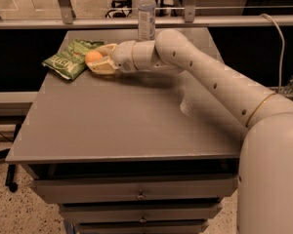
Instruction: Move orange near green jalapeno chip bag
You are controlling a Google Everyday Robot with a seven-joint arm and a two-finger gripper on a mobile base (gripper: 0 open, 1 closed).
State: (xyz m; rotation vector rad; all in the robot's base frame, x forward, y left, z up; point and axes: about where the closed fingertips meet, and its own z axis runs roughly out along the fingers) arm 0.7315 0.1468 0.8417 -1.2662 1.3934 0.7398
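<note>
The orange point(93, 56) sits between the cream fingers of my gripper point(94, 59) at the far left of the grey table top point(122, 116). The gripper is opening around the fruit. The green jalapeno chip bag point(69, 58) lies flat just left of the orange, its right edge touching or slightly under the fingers. My arm reaches in from the right across the back of the table.
A clear plastic bottle point(146, 12) stands upright at the table's back edge, just behind my wrist. Drawers point(136, 195) sit under the front edge. A metal rail runs behind the table.
</note>
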